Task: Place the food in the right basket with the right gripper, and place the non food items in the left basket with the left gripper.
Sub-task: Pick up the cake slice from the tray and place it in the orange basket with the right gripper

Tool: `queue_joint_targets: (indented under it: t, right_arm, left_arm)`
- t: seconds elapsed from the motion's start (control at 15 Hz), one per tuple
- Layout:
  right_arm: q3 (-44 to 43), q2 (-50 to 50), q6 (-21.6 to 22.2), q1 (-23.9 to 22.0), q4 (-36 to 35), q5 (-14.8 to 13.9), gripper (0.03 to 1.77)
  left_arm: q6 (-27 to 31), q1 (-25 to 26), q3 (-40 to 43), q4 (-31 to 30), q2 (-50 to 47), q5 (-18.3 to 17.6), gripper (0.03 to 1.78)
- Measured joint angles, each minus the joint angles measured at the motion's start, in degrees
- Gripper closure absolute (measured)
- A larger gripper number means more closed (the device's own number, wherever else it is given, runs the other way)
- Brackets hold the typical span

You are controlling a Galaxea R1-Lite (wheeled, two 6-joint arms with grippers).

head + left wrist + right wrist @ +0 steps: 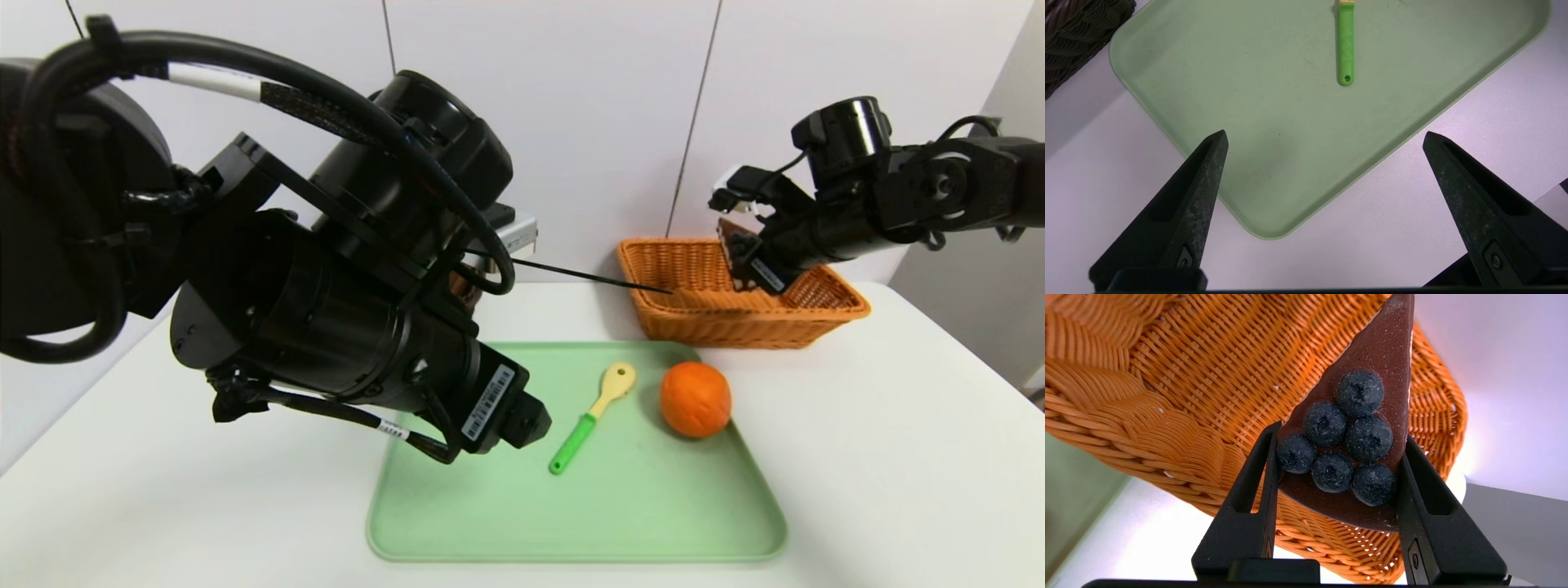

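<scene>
Right pincer (1338, 435) closed on cake wedge (1359, 433), over orange-tan basket (686, 327), tray's 1 o'clock. Left pincer (1325, 130) wide open, holding nothing, above green tray (571, 523). Orange fruit (695, 399) at tray's 2 o'clock; yellow spoon (616, 382) near 12, green handle toward 7.

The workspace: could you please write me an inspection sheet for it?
Surface: white table, green tray on it.
Job's things: spoon and orange on the tray; cake wedge over the orange basket; dark basket beside the tray.
Clutter: nothing seen.
Grippers: left claw open above the tray's edge; right claw shut on the cake wedge.
Cables: black, looped along the left arm.
Surroundings: pale panelled wall behind.
</scene>
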Motion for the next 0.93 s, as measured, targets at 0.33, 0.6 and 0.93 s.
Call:
queue_joint_targets:
  t: [0.33,0.6,0.93]
  right_arm:
    - [0.05,1.57,0.2,-0.11,0.02,0.07,0.94]
    - [-0.22,2.07,0.63,-0.11,-0.04,0.32,0.59]
    - [-0.74,1.83,0.63,-0.11,0.05,0.29,0.36]
  left_arm:
    - [-0.02,0.0,0.02,0.02,0.05,0.0,0.12]
    - [-0.02,0.0,-0.07,0.0,0.1,0.0,0.12]
    - [-0.05,0.0,-0.02,0.0,0.07,0.02,0.12]
